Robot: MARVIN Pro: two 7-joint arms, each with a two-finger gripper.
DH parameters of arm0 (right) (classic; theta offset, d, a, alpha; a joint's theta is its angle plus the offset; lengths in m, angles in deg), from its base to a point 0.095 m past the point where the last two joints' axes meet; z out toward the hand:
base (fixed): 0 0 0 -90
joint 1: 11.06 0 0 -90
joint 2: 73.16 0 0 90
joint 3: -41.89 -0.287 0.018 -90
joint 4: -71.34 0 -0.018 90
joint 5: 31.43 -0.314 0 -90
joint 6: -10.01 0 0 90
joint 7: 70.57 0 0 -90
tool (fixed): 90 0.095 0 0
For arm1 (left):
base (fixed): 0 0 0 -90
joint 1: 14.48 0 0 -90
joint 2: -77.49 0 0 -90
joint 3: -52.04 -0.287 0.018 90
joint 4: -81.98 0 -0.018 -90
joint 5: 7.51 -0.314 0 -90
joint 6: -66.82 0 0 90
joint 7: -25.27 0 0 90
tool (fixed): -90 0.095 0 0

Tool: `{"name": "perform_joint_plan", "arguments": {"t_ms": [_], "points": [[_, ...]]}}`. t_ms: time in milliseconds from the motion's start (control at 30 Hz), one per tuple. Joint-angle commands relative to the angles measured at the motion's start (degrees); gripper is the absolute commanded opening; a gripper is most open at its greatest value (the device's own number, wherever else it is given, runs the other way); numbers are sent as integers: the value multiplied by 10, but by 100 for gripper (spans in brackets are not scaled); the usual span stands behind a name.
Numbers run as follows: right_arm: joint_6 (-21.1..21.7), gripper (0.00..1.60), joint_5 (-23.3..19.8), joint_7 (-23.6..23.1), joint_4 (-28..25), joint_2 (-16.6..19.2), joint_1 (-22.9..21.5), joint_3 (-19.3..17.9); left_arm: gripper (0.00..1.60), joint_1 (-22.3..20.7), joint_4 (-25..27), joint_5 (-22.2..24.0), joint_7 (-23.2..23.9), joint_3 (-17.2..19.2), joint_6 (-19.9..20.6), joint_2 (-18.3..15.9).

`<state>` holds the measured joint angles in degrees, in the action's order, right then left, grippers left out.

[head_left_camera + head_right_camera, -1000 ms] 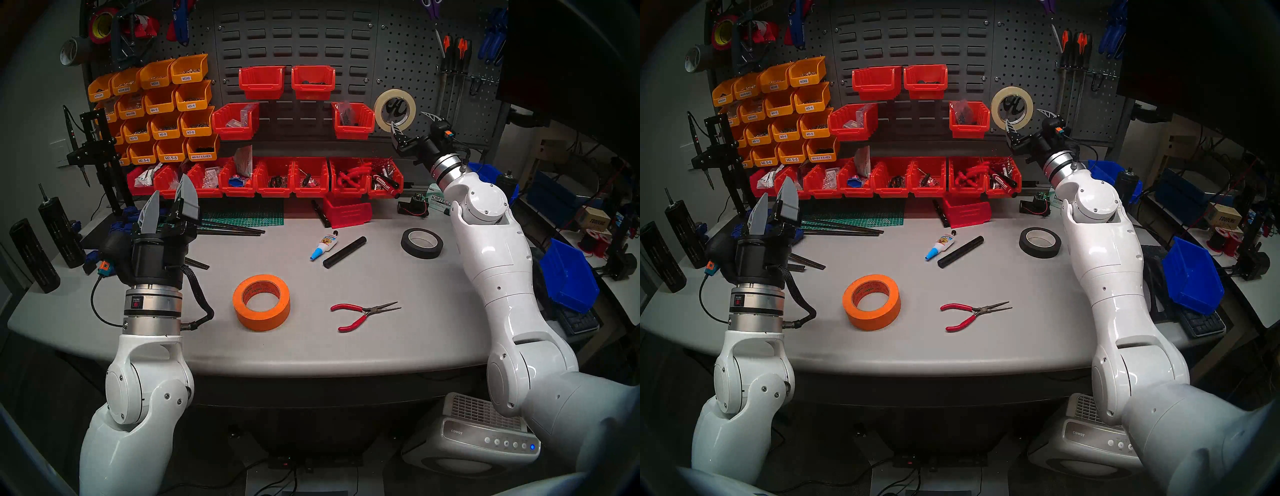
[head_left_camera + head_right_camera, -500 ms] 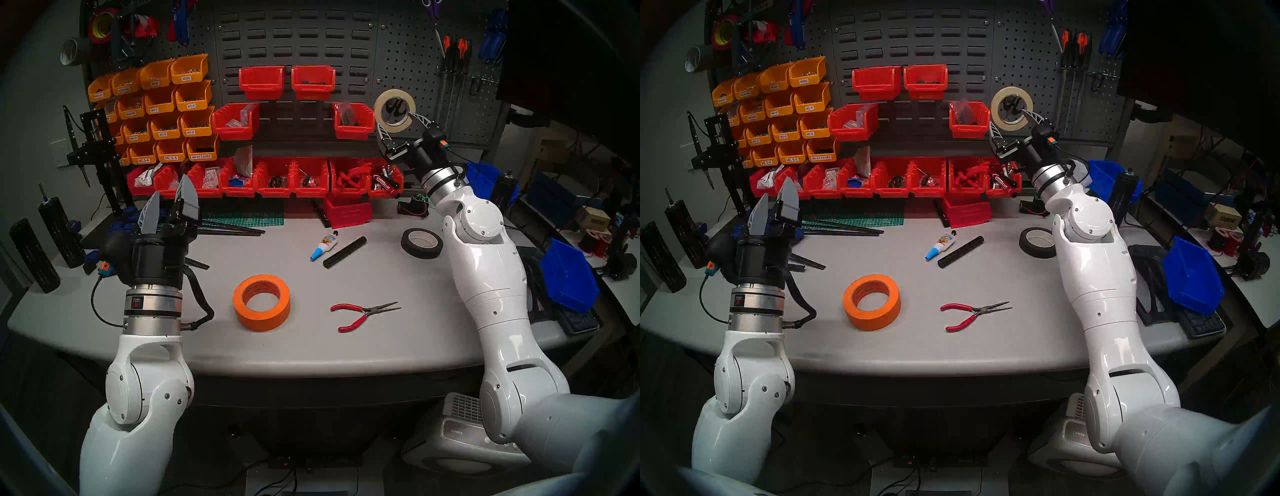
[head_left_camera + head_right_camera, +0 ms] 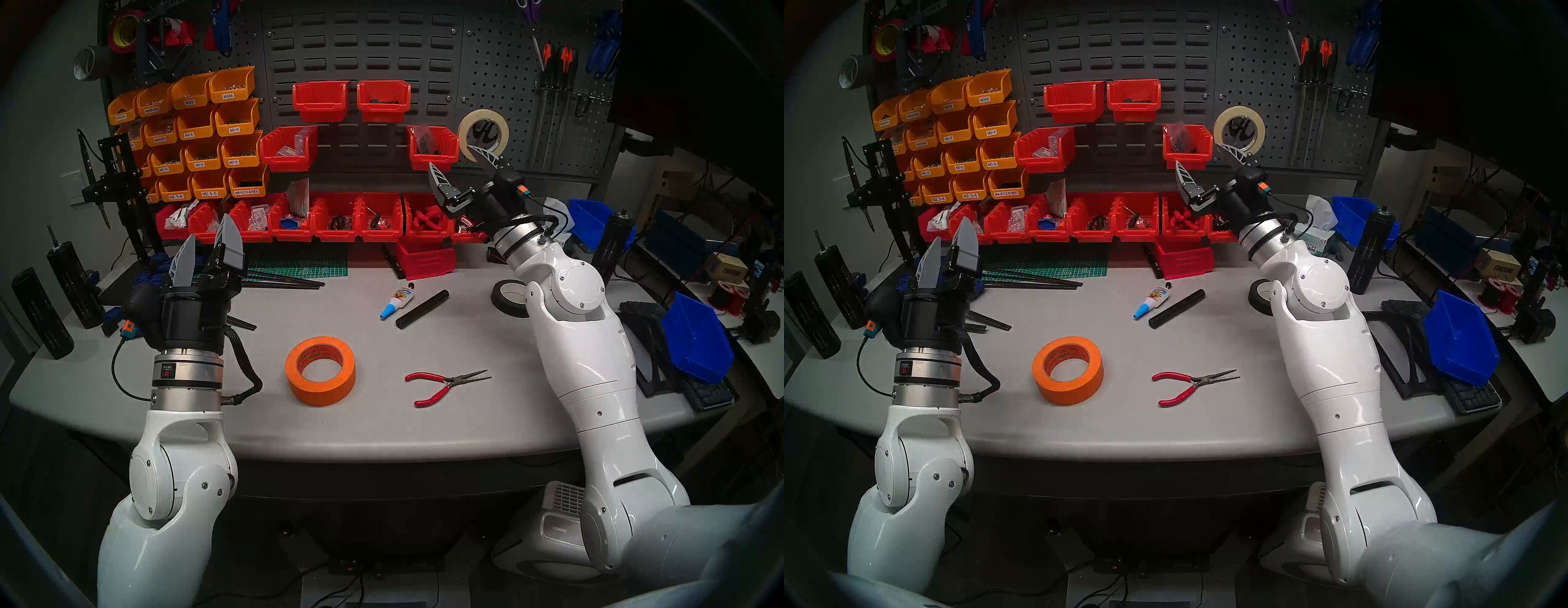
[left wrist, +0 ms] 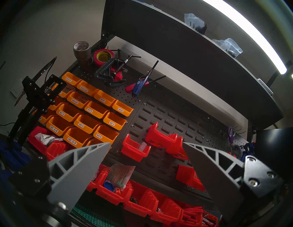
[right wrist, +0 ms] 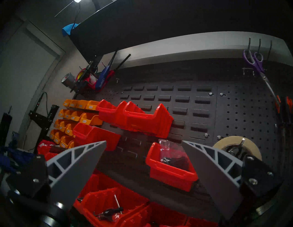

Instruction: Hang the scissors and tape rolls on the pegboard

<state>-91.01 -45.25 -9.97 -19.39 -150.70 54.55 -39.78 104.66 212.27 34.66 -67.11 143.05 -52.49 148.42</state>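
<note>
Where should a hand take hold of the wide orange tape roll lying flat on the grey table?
Probably from straight above, across one wall of the wide orange tape roll: one finger down the open core, one outside. It lies flat, hole up, with bare grey table all round.

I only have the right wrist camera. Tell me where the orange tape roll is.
Observer: The orange tape roll lies flat on the grey table, near its front edge, with neither gripper on it.
Operator: Report the left gripper.
Observer: The left gripper is open and empty, hovering above the table's left side.
Operator: Name what lies nearest the roll.
Observer: Red-handled needle-nose pliers lie on the table to the robot's right of the roll, apart from it.
</note>
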Motion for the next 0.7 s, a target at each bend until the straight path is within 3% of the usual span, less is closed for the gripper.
{"name": "perform_joint_plan", "arguments": {"t_ms": [0, 133, 433, 500, 667], "points": [[42, 160, -14, -20, -71, -1, 14, 21, 160, -7, 16, 0, 2, 1, -5, 0], [65, 160, -20, -29, -84, 2, 23, 27, 160, -7, 16, 0, 2, 1, -5, 1], [157, 160, -37, -55, -137, 28, 53, 28, 160, -7, 16, 0, 2, 1, -5, 1], [186, 160, -36, -55, -171, 38, 70, 26, 160, -7, 17, 0, 2, 1, -5, 1], [232, 160, -46, -75, -181, 45, 70, 31, 160, -7, 17, 0, 2, 1, -5, 1]]}}
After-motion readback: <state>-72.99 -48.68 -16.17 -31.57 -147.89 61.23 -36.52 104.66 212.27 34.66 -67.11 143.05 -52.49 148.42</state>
